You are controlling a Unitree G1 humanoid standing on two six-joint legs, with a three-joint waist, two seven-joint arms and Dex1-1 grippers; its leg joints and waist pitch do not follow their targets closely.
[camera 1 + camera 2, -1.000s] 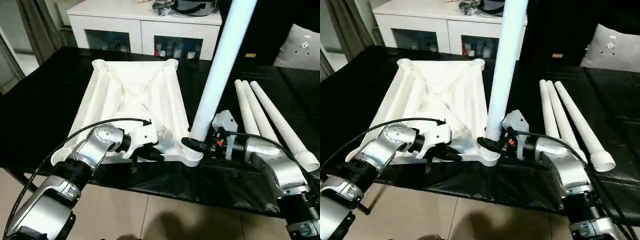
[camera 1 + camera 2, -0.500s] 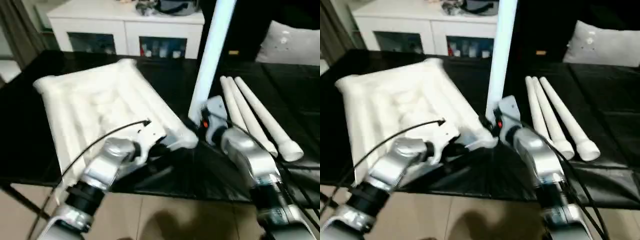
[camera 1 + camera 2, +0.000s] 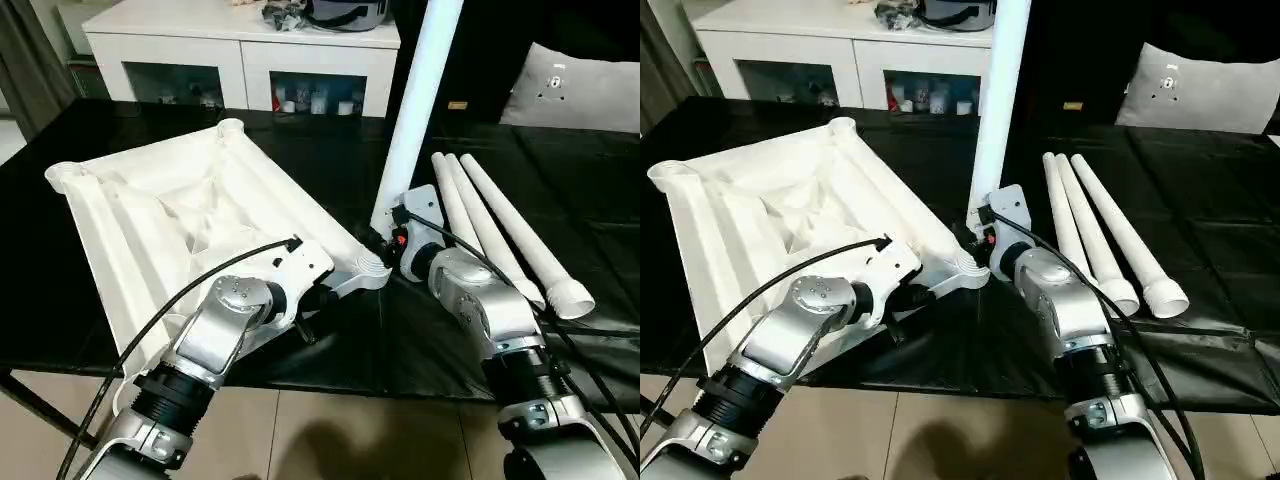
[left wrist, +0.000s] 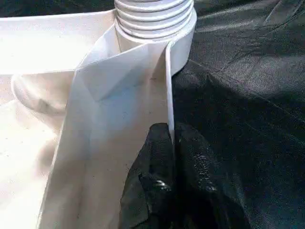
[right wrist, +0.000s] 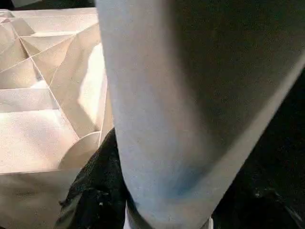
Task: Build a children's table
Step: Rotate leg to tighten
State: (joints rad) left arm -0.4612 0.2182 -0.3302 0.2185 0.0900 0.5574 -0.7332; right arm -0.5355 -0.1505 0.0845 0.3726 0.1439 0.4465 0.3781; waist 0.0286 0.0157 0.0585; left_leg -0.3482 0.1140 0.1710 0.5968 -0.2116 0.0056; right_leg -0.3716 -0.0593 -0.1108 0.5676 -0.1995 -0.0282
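Observation:
The white table top (image 3: 170,215) lies ribbed side up on the black work table, turned at an angle. One white leg (image 3: 415,100) stands upright in its near right corner socket (image 3: 368,272). My right gripper (image 3: 385,240) is shut on the base of this leg, which looms close in the right wrist view (image 5: 157,95). My left gripper (image 3: 322,296) is shut on the top's thin rim beside that socket; its black fingers (image 4: 157,157) pinch the rim wall (image 4: 167,95). Three more legs (image 3: 500,230) lie side by side to the right.
A white cabinet with glass doors (image 3: 240,50) stands behind the black table (image 3: 100,130). A grey cushion (image 3: 570,85) sits at the back right. The table's front edge (image 3: 400,385) runs just under my forearms, with tiled floor below. Black cables trail along both arms.
The table top has swung round on the work table, its far edge moving left, with the upright leg still in its socket. Both grippers kept their hold. The camera also shifted.

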